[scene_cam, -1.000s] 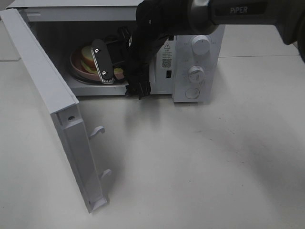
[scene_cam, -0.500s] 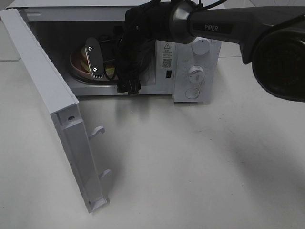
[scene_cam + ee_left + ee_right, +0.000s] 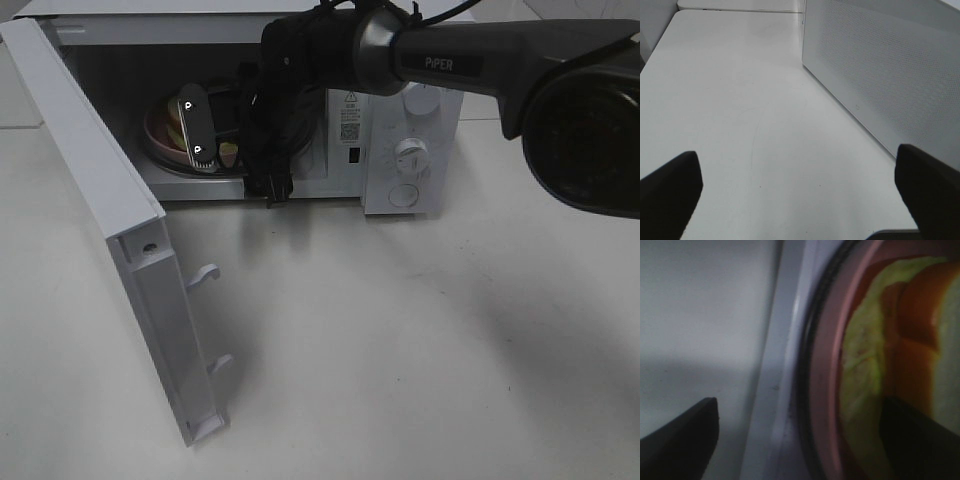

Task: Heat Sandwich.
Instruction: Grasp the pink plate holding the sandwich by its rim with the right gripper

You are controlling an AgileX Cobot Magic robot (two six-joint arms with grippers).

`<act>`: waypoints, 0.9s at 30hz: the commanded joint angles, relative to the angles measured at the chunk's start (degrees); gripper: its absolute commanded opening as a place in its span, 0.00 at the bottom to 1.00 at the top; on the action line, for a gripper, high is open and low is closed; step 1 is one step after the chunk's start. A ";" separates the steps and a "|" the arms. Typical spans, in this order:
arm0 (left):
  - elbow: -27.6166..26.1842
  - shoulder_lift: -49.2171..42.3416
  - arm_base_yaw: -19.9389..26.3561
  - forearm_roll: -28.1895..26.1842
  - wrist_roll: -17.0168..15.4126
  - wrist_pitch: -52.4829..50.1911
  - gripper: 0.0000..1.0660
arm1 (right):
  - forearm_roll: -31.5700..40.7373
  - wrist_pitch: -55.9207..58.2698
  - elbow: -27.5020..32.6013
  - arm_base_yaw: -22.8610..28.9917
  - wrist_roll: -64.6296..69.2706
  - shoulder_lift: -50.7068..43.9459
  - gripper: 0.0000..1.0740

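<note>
The sandwich (image 3: pixel 176 128) lies on a round pink plate (image 3: pixel 154 137) inside the open microwave (image 3: pixel 340 110). My right gripper (image 3: pixel 238 172) reaches into the cavity from the right. Its jaws stand wide apart and hold nothing. In the right wrist view the plate's rim (image 3: pixel 826 365) runs between the fingers of the right gripper (image 3: pixel 797 412). One finger (image 3: pixel 915 440) hangs over the sandwich (image 3: pixel 900 340), whose lettuce and reddish filling show. The other finger (image 3: pixel 680 435) is off the plate. My left gripper (image 3: pixel 800 175) is open over bare table and does not show in the high view.
The microwave door (image 3: pixel 100 200) swings out to the front left, with its latch hooks (image 3: pixel 205 272) facing right. Two knobs (image 3: pixel 422 97) and a button are on the control panel. A perforated white panel (image 3: pixel 890 75) stands beside the left gripper.
The right arm has pushed left and deeper into the microwave. Its visible finger now lies further over the sandwich, and the jaws stand a little narrower.
</note>
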 commanded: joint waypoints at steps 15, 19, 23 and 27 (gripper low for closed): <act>0.06 -0.34 0.17 -0.40 -0.23 -0.69 0.91 | 7.22 2.58 0.17 0.80 -1.78 0.69 0.73; 0.06 -0.34 0.17 -0.40 -0.23 -0.69 0.91 | 8.77 2.12 0.17 0.63 -3.44 1.43 0.72; 0.06 -0.34 0.17 -0.40 -0.23 -0.69 0.91 | 10.60 1.03 0.17 0.11 -4.18 2.69 0.71; 0.06 -0.34 0.17 -0.40 -0.23 -0.69 0.91 | 11.29 1.15 0.17 0.00 -3.95 2.81 0.66</act>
